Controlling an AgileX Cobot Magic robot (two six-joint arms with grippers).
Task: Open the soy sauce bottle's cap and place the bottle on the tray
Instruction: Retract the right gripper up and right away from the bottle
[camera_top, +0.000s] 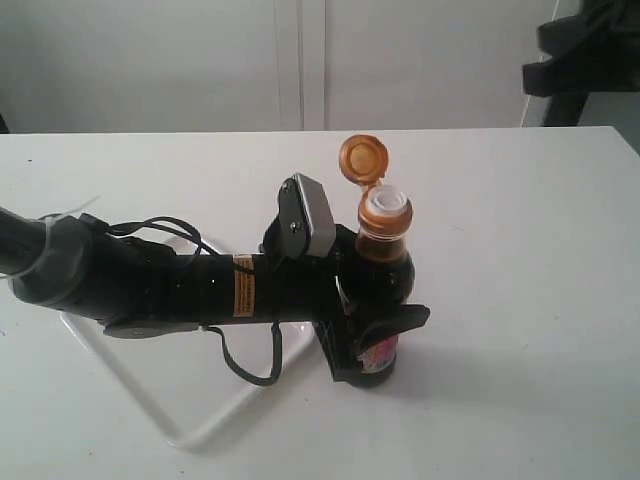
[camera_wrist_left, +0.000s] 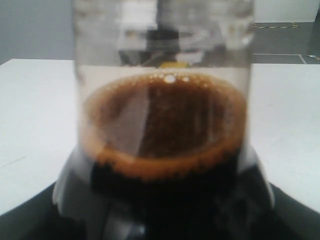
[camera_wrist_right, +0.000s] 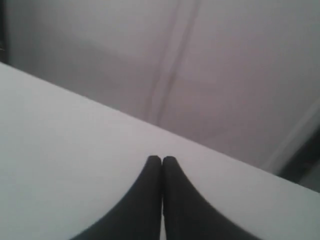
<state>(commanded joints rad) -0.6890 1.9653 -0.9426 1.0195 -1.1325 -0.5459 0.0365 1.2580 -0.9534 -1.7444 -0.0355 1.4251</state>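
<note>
Nearest in the exterior view lies one flat white rectangular plastic tray (camera_top: 135, 392). Its low rim shows beneath the black left arm (camera_top: 200, 285), and nothing stands on it. Just beside it, apparently off its rim, one small clear soy sauce bottle of dark liquid (camera_top: 388, 262) stands upright. The left jaws clamp it low on the body, likely to steady it and carry it across without spilling. Whether its base touches the white surface (camera_top: 520, 250) cannot be told. Above, the single round amber-brown flip-top cap (camera_top: 362, 158) is hinged back, baring the white pour spout (camera_top: 385, 206). Opening looks done, and placing remains. Farthest off, the right jaws are pressed together on nothing, moving quickly, clear of the work.
</note>
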